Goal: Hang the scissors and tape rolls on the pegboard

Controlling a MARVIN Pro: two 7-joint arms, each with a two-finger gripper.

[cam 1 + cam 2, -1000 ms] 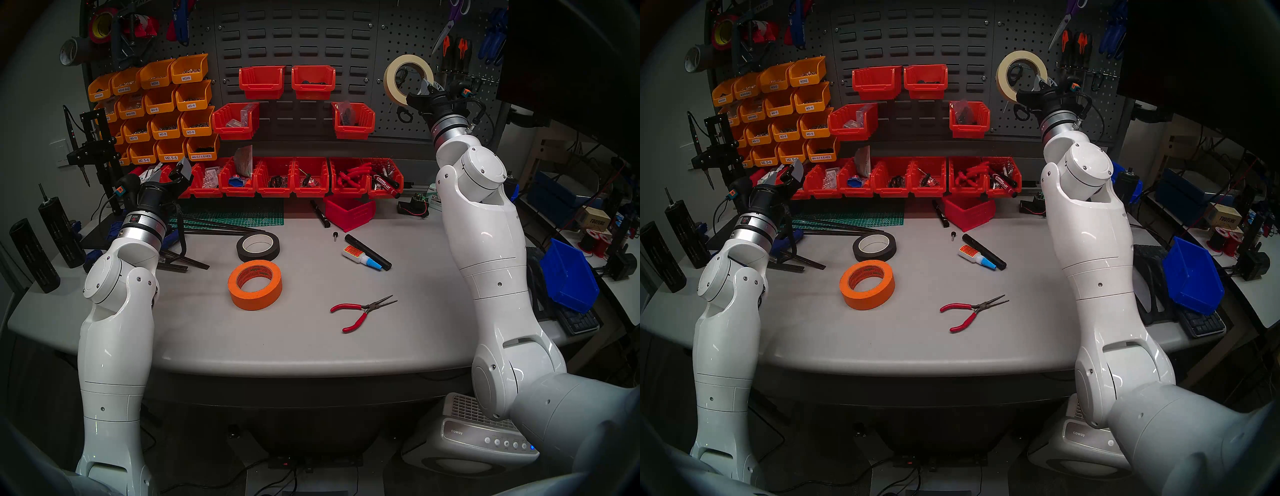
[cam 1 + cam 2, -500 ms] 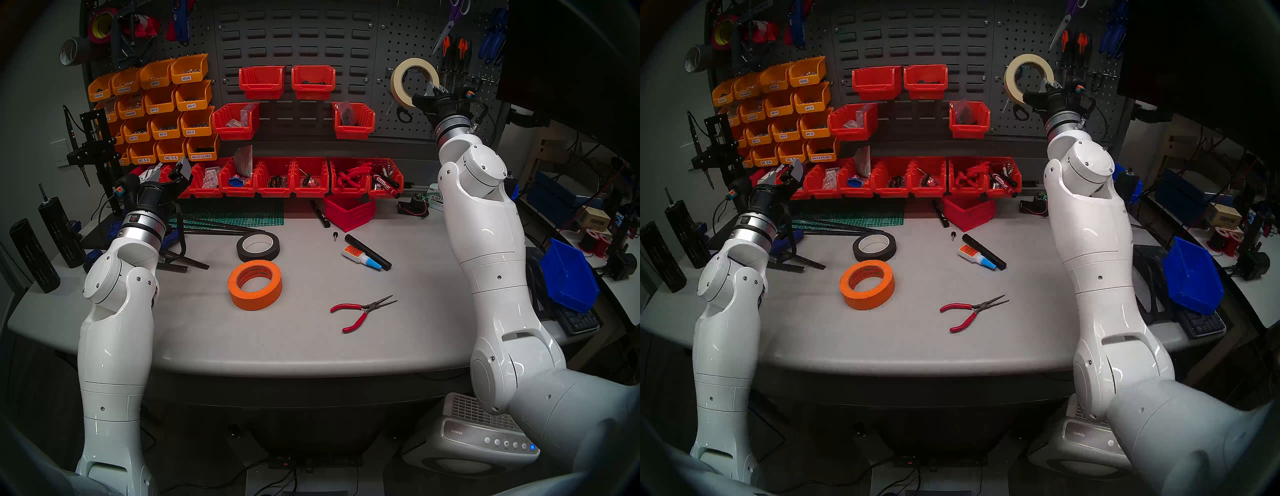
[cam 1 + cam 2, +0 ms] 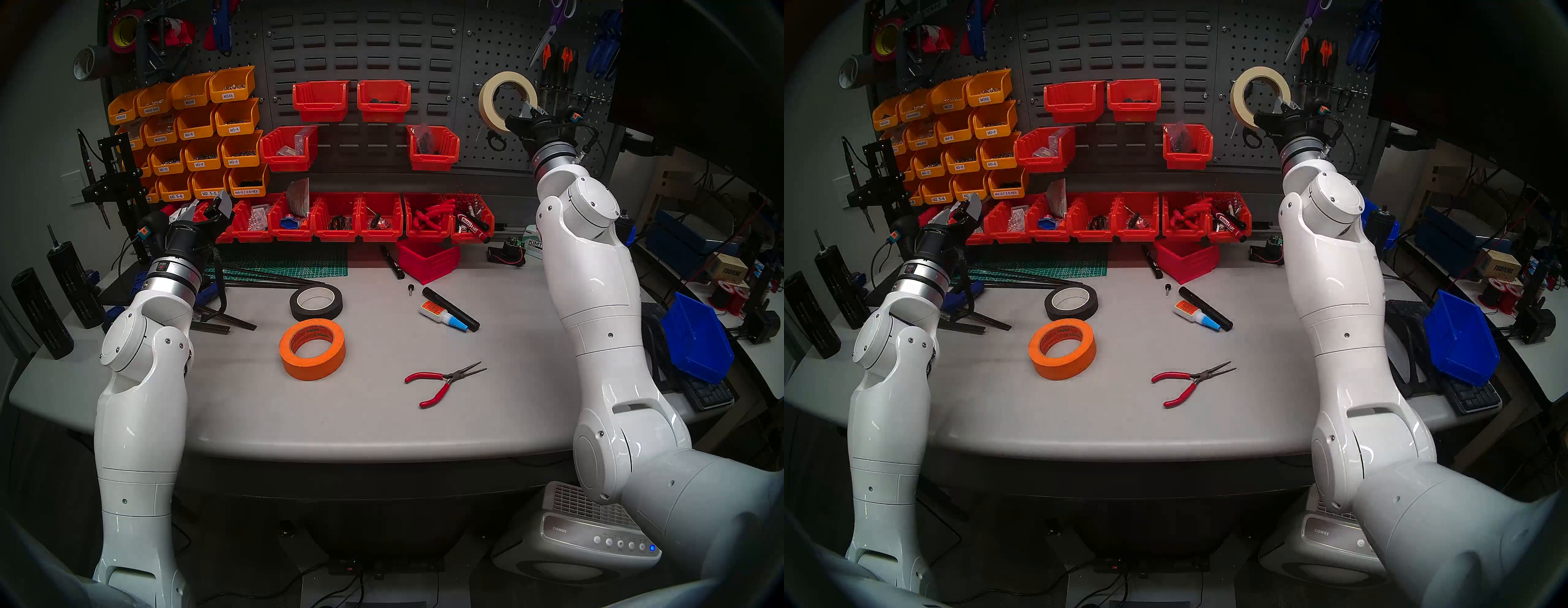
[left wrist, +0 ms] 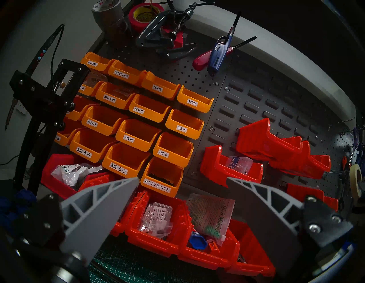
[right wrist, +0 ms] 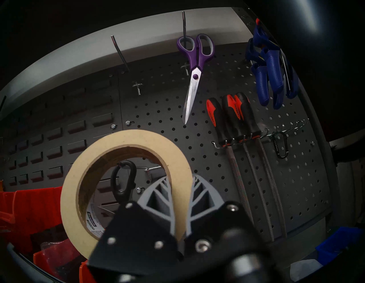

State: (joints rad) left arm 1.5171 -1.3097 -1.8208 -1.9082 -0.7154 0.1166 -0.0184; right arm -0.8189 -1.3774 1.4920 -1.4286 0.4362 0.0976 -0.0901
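The wide bright orange tape roll (image 3: pixel 312 349) lies flat on my grey tabletop (image 3: pixel 382 420), my left pincer (image 4: pixel 181 183) gapes empty, and my right pincer (image 5: pixel 178 194) clamps the cream masking-tape roll (image 5: pixel 126 177) against the dark grey perforated pegboard (image 5: pixel 217 158).

A pale grey rounded counter (image 3: pixel 382 424) stood before a plain light wall (image 3: pixel 38 127); dim, cluttered side benches (image 3: pixel 721 271), perhaps wooden, lay to the right.
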